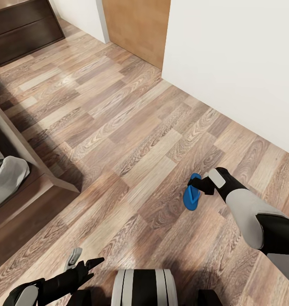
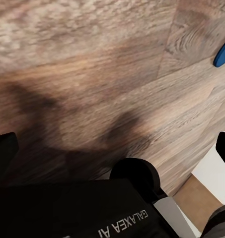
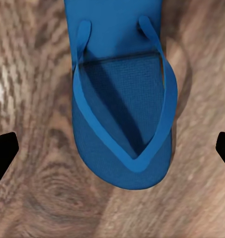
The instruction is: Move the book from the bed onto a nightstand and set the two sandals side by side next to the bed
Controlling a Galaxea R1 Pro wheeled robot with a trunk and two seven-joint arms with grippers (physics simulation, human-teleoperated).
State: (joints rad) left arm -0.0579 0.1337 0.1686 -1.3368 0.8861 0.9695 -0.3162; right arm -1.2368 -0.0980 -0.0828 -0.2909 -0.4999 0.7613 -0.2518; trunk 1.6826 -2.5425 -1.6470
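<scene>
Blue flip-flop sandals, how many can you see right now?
1. A bright blue flat flip-flop sandal lies on the wood-plank floor directly under the right gripper, whose jaws are spread on either side of it. The second sandal may be outside the pictures.

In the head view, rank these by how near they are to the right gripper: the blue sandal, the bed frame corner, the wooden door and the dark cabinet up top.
1. Blue sandal: on the floor right under the right gripper.
2. Bed frame corner: across the floor, at the view's left.
3. Wooden door: far, top centre.
4. Dark cabinet: farthest, top left corner.
</scene>
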